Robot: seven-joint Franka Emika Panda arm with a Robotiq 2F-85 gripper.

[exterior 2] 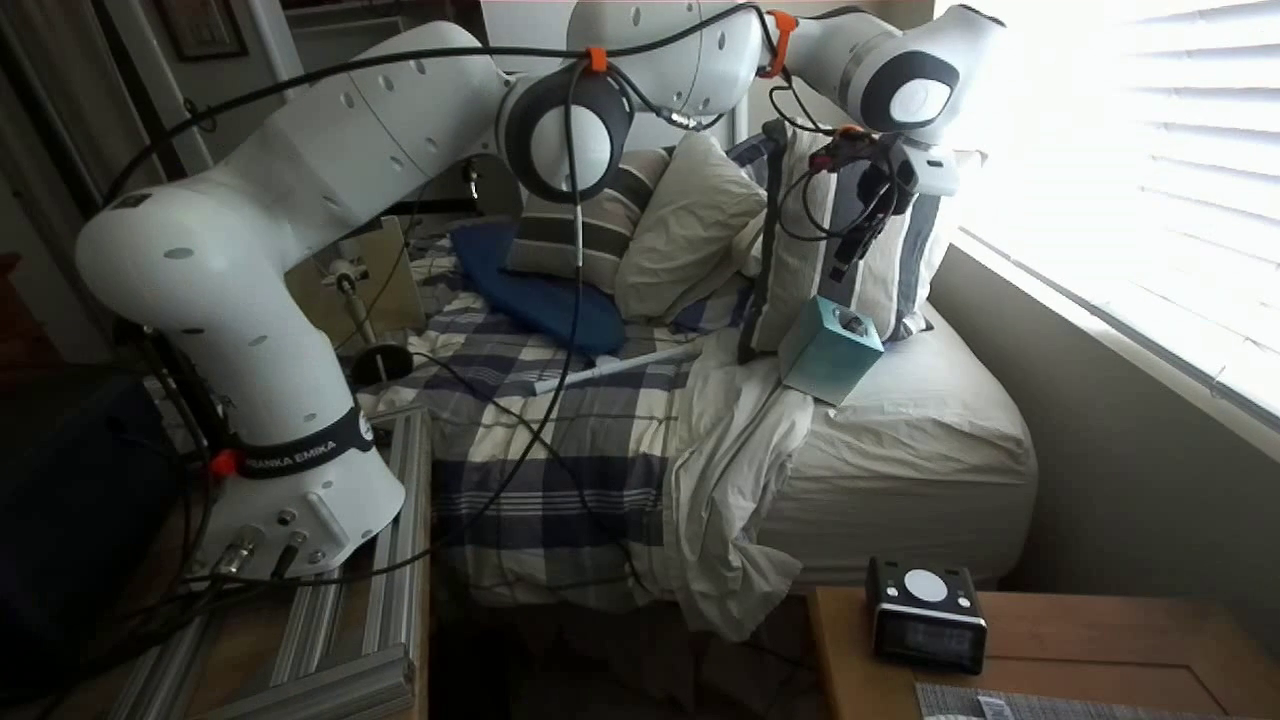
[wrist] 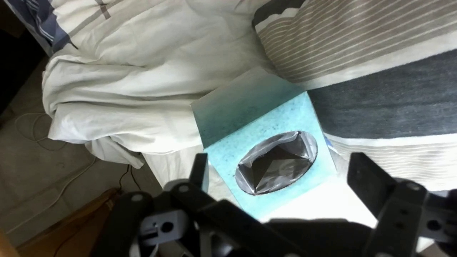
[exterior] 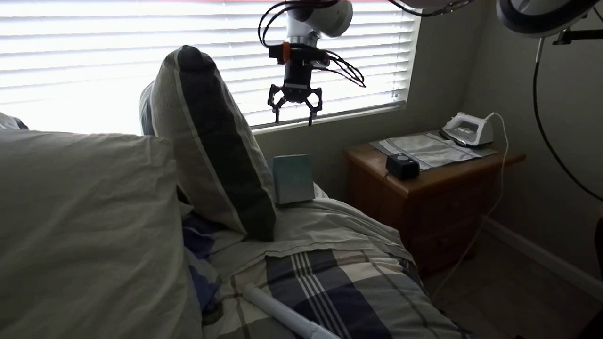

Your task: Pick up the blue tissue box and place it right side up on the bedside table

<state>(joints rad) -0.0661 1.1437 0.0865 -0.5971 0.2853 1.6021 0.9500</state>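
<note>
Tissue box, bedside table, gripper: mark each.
Blue tissue box (exterior: 294, 179), in an exterior view: its large visible side.
Bedside table (exterior 2: 1090, 630), in an exterior view: wooden top.
Gripper (exterior: 293, 121), in an exterior view: midway between its fingertips.

Behind the claw (exterior: 293, 121), in an exterior view, we have the window (exterior: 226, 37), its lowered blinds (exterior: 94, 80) glaring white; elsewhere the light is dim. Beneath the claw spreads the bed (exterior 2: 900, 490). Right of the claw, in an exterior view, we find a shadowed wall (exterior: 509, 84) with a pale baseboard (exterior: 541, 256); tiled floor (wrist: 32, 178) lies well below. Far left of the claw, in an exterior view, we make out a framed picture (exterior 2: 205, 28).
</note>
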